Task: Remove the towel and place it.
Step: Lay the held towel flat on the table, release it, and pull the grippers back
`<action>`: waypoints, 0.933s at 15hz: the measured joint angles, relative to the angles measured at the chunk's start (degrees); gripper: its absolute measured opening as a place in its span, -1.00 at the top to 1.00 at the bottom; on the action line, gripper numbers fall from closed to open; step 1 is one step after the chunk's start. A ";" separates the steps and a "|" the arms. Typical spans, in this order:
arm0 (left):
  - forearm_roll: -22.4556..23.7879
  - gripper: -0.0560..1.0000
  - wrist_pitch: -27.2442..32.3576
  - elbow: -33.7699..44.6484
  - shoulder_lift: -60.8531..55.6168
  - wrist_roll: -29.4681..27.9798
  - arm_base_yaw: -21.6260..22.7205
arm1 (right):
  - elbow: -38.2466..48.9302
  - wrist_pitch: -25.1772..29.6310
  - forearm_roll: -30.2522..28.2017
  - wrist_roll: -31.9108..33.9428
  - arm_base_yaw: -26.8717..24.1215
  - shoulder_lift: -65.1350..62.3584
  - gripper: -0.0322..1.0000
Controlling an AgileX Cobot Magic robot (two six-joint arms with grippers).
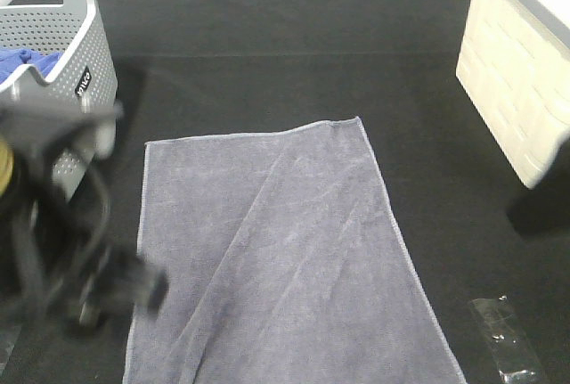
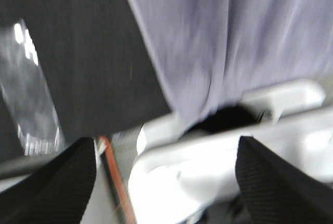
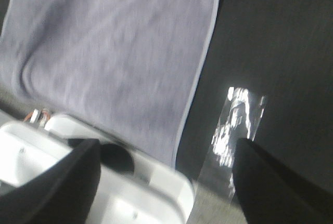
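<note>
Left hand point(image 2: 165, 154) is spread wide, black fingers point(image 2: 52, 182) far apart with nothing at all between them. Same deal with the right hand point(image 3: 167, 154): wide apart, empty, not gripping a thing. Both hang just off the near end of the towel point(image 1: 285, 259), over a white moulded plastic part point(image 2: 197, 167). No clue what that part is tbh, the wrist views are pretty blurry. An orange cable point(image 2: 115, 180) runs right beside it in the left wrist view.

The towel is the grey-lavender one, and it's lying spread out flat on the black counter point(image 1: 294, 45), roughly in the middle, long side running away from the robot and slightly skewed. A few soft creases cross it diagonally. Its near end runs off the bottom of the high view.

From the high camera the left arm point(image 1: 62, 224) is a dark smear just beside the towel's left edge. Behind it, far left, sits a grey perforated basket point(image 1: 85, 72) with a bright blue cloth point(image 1: 22, 63) inside. On the far right there's a cream container point(image 1: 517, 90) with a brick-like pattern. A scrap of clear plastic point(image 1: 503, 335) lies on the counter right of the towel, near but not touching, and a second clear scrap point(image 2: 28, 89) lies off the towel's left side.
</note>
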 joint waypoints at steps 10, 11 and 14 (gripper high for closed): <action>0.46 -0.45 -26.99 -8.59 14.38 13.35 22.98 | -22.17 -11.34 0.00 -2.06 0.00 31.28 -0.15; 0.46 -0.45 -27.04 -11.46 18.05 14.21 24.35 | -25.61 -11.63 0.00 -2.06 0.00 34.38 -0.14; 0.29 -0.45 -25.67 -20.97 27.90 15.13 28.13 | -35.01 -12.20 -0.06 -2.06 0.00 44.23 -0.13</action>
